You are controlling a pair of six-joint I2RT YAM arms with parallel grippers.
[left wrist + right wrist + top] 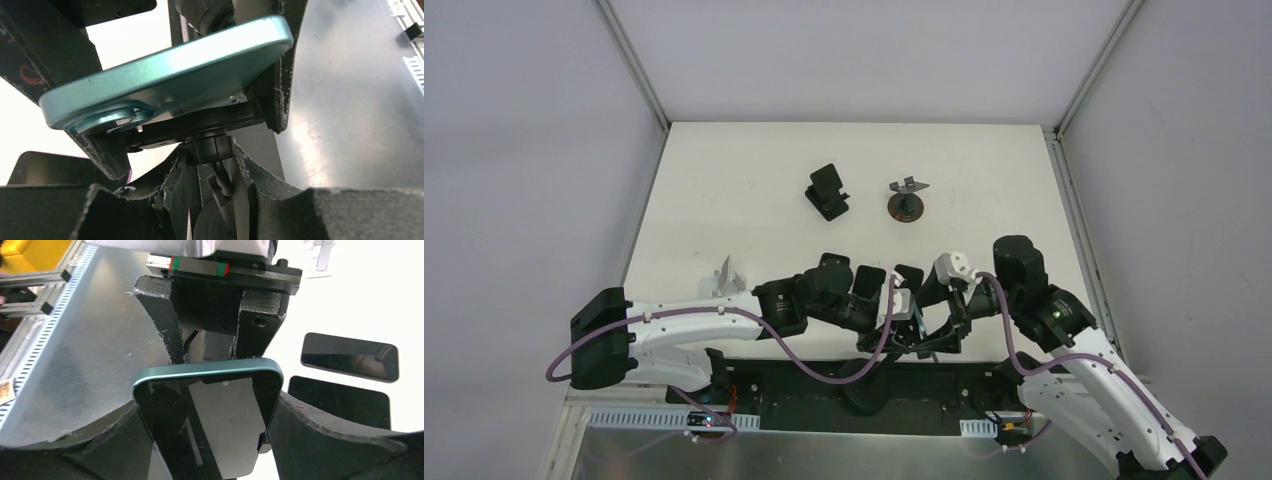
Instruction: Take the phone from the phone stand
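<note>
Looking from above: notes left gripper [886, 335] and right gripper [939, 328] meeting at table's [724, 180] near edge. Left wrist: notes left gripper clamped on phone stand [200, 125], teal phone [165, 75] apparently seated on it. Right wrist: notes right gripper clenching phone's sides. Judges separation outstanding.

place: robot lab cell | signs: white table [724, 180] — aluminium frame posts [636, 65], grey walls [524, 150] — slotted cable duct [639, 418]

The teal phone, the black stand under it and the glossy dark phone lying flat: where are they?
teal phone [216, 422], right wrist view, middle of its screen.
black stand [200, 123], left wrist view, bracket beneath the phone.
glossy dark phone [350, 356], right wrist view, middle of its screen.
</note>
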